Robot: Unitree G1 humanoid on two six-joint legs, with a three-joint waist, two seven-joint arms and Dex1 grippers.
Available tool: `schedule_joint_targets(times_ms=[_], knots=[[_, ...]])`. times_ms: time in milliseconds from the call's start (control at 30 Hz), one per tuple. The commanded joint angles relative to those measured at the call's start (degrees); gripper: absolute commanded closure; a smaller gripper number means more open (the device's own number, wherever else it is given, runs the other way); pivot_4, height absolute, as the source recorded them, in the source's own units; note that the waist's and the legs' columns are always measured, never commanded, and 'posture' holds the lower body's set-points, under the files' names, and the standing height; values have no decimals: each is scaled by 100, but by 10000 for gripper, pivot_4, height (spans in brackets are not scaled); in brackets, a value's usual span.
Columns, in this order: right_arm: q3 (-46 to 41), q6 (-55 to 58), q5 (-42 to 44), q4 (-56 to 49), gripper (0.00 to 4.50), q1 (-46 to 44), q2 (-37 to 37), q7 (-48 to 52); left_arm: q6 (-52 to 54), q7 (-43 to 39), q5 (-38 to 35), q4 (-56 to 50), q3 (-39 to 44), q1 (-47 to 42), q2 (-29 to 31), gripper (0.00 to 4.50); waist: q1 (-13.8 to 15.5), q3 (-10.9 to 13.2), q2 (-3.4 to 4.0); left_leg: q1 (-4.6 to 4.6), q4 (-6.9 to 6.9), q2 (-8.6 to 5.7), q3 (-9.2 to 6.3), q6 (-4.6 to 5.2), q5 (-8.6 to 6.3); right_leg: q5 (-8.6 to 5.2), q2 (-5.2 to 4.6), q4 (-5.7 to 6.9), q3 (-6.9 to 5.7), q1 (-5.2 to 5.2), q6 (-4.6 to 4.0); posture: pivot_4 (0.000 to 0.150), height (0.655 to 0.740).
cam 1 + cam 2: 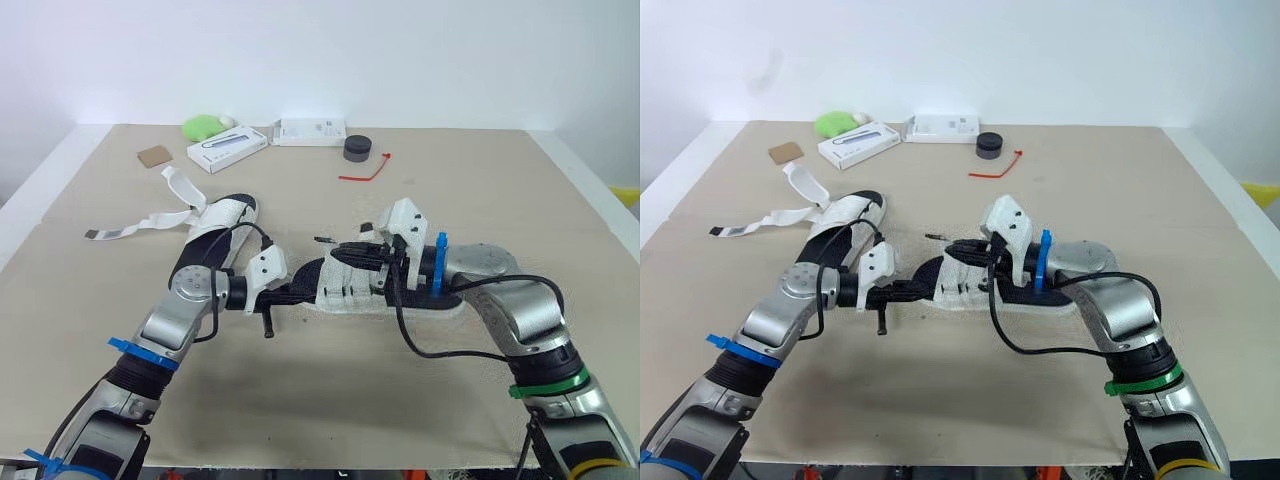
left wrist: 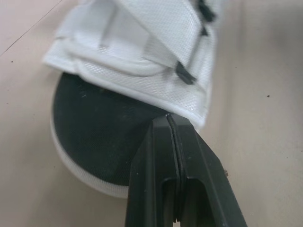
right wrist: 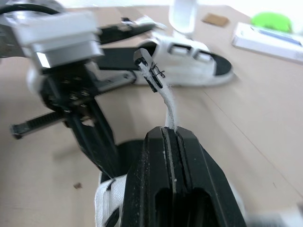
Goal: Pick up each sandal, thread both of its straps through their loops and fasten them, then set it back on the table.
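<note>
Right wrist view: R gripper (image 3: 171, 130) pinched on strap (image 3: 166, 106); L gripper (image 2: 169, 117) closed at sandal (image 2: 94, 132) toe; box (image 1: 228, 148) txt unreadable

Bright, even light from above washes the tabletop (image 1: 300, 410), leaving only soft, faint shadows on it. The wall (image 1: 400, 50) behind looks nearly blown out, and the white sandal (image 2: 142, 61) gleams pale.

The table (image 1: 300, 420) holds a near sandal (image 1: 335, 292), a far sandal (image 1: 228, 215), a white box (image 1: 228, 149), a red tie (image 1: 368, 174).
</note>
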Motion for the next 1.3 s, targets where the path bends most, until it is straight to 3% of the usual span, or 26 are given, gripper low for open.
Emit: schedule_joint_targets(times_ms=[33, 567, 933, 967, 1067, 1167, 1200, 1233, 1300], knots=[[-330, 219, 62, -110, 44373, -212, -8, -138, 38, -53, 36, -26, -20, 31, 71, 45000, -1, 0, 0, 0, 0, 0, 0, 0, 0, 0, 0, 0, 0, 0, 0, 1500, 7400], [-104, 1242, 186, 181, 44373, -666, 203, 49, 39, -73, 36, -1, -22, -3, 55, 45000, -2, 0, 0, 0, 0, 0, -2, 0, 0, -1, 1, 0, -2, 1, 1, 1500, 7400], [-16, 1077, -237, 939, 44373, -751, 289, -24, 104, -21, 23, -75, 0, 41, 63, 45000, -2, 0, 0, 0, 0, 0, -1, 0, 0, 0, 0, -1, -3, 1, 1, 1500, 7400], [-26, 1070, -250, 977, 37600, -760, 306, -34, 113, -17, 20, -75, 2, 33, 59, 45000, -3, 0, 0, 0, 0, 0, -1, 0, 0, 0, 0, -1, -3, 1, 0, 1500, 7400], [-46, 890, -340, 1000, 29155, -764, 350, -54, 128, -20, 17, -92, 0, 41, 76, 45000, -3, 0, 1, 0, 0, 0, -1, 0, 0, 0, 0, -1, -3, 1, 1, 1500, 7400], [-77, 623, -465, 971, 16027, -762, 374, -97, 135, -27, 15, -98, 1, 45, 90, 45000, -3, 0, 0, -1, 0, 0, -2, 0, 0, 0, 0, -1, -3, 1, 1, 1500, 7400], [-96, 575, -484, 963, 14450, -768, 385, -112, 135, -29, 15, -95, 4, 46, 94, 45000, -3, 0, 1, -1, 0, 0, -2, 0, 0, 0, 0, -1, -3, 1, 1, 1500, 7400], [-134, 486, -525, 956, 8323, -792, 394, -151, 134, -34, 16, -92, 4, 45, 100, 45000, -3, 0, 1, -1, 0, 0, -1, 0, 0, 0, 0, -1, -2, 1, 1, 1500, 7400], [-202, 322, -585, 935, 2622, -846, 396, -201, 130, -43, 18, -83, 2, 40, 109, 45000, -3, 0, 1, -1, -1, 1, -1, 0, 0, 0, 0, -1, -3, 0, 1, 1500, 7400]])
